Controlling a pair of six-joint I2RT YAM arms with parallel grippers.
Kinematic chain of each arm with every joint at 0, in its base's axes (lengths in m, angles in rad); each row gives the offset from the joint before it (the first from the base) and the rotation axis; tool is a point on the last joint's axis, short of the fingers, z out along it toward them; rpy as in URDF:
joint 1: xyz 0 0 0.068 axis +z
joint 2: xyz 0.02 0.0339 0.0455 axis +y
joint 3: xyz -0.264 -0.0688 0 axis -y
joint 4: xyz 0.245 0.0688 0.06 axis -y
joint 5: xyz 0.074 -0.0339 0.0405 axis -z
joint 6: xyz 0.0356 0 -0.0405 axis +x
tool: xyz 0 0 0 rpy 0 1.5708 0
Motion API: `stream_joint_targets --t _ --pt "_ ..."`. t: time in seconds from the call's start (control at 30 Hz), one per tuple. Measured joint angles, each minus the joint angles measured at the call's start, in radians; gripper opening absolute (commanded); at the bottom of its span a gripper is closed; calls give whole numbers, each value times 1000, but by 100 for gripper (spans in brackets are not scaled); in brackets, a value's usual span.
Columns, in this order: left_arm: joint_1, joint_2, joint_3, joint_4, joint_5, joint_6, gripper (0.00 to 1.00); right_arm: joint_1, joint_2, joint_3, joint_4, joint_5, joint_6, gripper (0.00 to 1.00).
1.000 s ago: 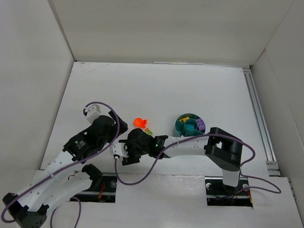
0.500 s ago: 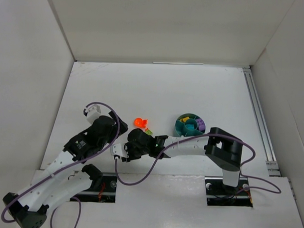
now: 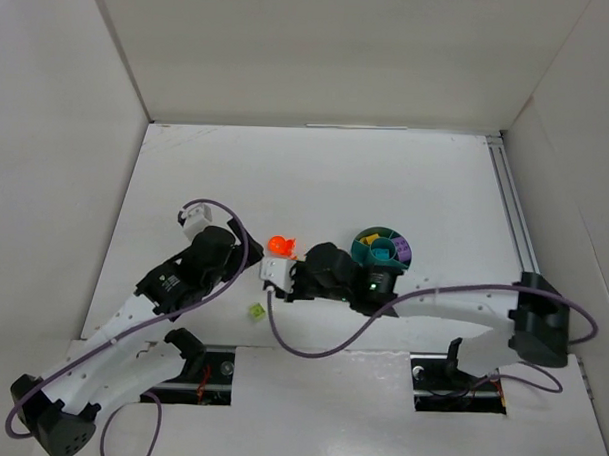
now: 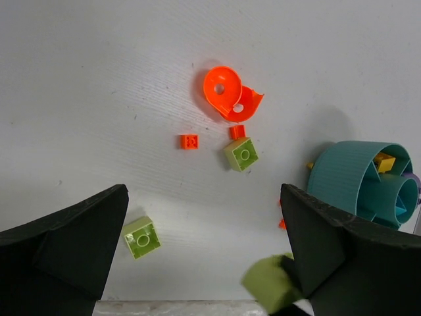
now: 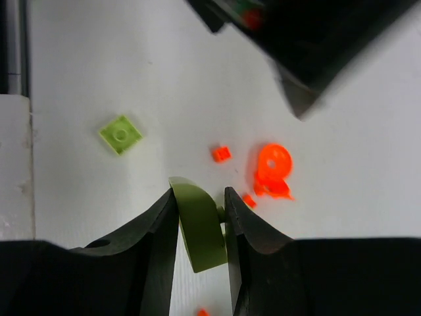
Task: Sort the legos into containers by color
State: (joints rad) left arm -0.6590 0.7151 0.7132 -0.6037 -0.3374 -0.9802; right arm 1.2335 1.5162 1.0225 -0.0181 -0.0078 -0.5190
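White table [image 3: 386, 181] carries scattered legos [image 4: 240, 154] and dish [image 4: 339, 178].

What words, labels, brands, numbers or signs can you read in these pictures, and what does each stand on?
No text can be read in any view.
Left arm: a tiny pale mark on its black housing, too small to read.
Dish, lime brick, orange round piece, and the lime piece in the right hand: no print shows.

Loose legos [image 3: 281, 245] left of dish [image 3: 382, 249]
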Motion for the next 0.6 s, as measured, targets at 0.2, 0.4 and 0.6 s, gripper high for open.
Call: stream_joint_targets --t 0.2,0.4,0.6 --pt "0 87 0 63 48 40 100 -124 -352 -169 -101 135 105 21" --pt "0 132 0 92 87 56 100 -210 -545 -218 -296 226 208 22" --pt "0 146 -14 100 119 60 100 -313 -566 -228 -453 237 299 22"
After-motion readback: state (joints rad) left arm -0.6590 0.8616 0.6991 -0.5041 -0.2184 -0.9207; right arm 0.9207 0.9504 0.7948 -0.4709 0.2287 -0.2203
